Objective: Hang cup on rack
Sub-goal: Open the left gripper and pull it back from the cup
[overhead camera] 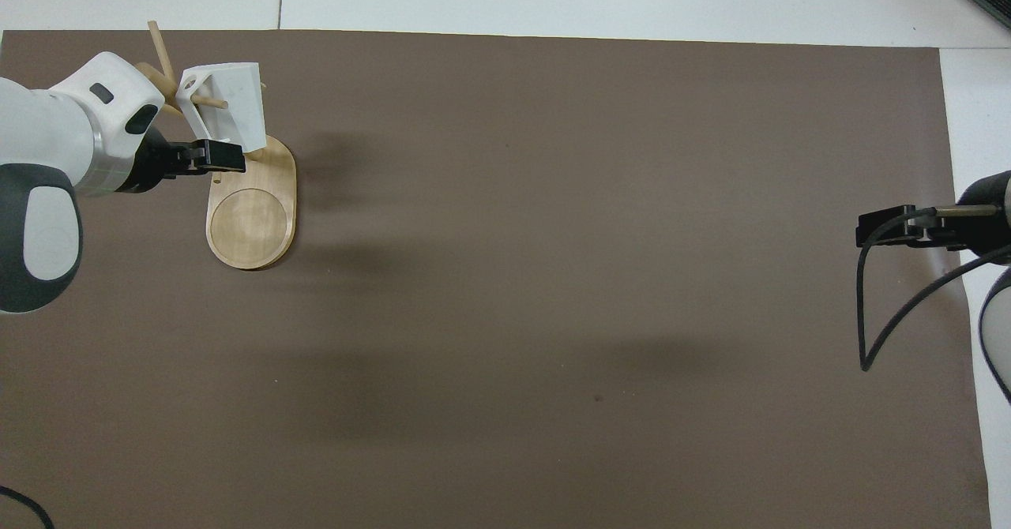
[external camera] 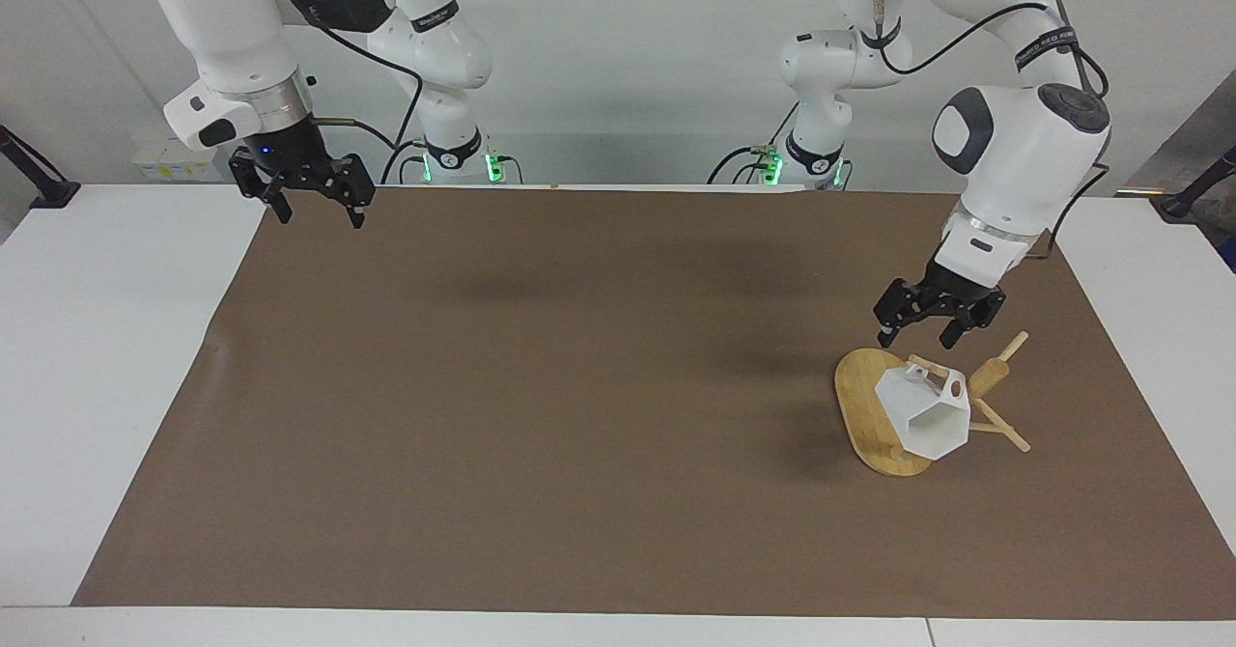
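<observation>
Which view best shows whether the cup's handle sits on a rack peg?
The facing view: the cup hangs by its handle on the rack. Overhead, the cup covers part of the rack, though one peg pokes through the handle.

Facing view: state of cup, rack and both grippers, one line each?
cup: hanging by its handle on a rack peg, tilted, mouth facing away from the robots, not gripped.
rack: upright on the brown mat.
left gripper: open, over the rack, clear of the cup.
right gripper: open, waiting over the mat's edge.
</observation>
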Motion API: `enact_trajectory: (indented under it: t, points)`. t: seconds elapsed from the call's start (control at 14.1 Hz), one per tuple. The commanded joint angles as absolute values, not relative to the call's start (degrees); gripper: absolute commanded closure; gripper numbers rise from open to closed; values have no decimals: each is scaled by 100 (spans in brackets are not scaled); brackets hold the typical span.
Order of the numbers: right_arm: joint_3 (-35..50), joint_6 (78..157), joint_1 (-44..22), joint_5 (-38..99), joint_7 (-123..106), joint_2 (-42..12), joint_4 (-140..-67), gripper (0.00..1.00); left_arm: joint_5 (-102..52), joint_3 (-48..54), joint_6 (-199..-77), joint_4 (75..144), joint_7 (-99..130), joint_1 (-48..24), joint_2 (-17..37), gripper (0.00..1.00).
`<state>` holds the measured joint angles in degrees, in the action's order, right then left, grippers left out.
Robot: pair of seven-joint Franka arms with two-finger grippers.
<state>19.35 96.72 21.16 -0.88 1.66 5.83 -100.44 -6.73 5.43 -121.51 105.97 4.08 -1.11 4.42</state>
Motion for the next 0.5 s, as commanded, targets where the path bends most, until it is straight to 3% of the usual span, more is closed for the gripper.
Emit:
enact_trajectory:
  t: [0.0,0.28,0.43]
  points:
    - [1934,9598,2145,-53,26,659,-10055,0,-527,589,-11577,10661,239,43,-16,0]
    - [1925,9598,2145,-53,35,659,-10055,0,-397,589,-10690,10539,-211,246,-439,0]
    - [1934,9598,2145,-53,26,659,-10055,0,-98,606,-10163,10058,-255,211,-396,0]
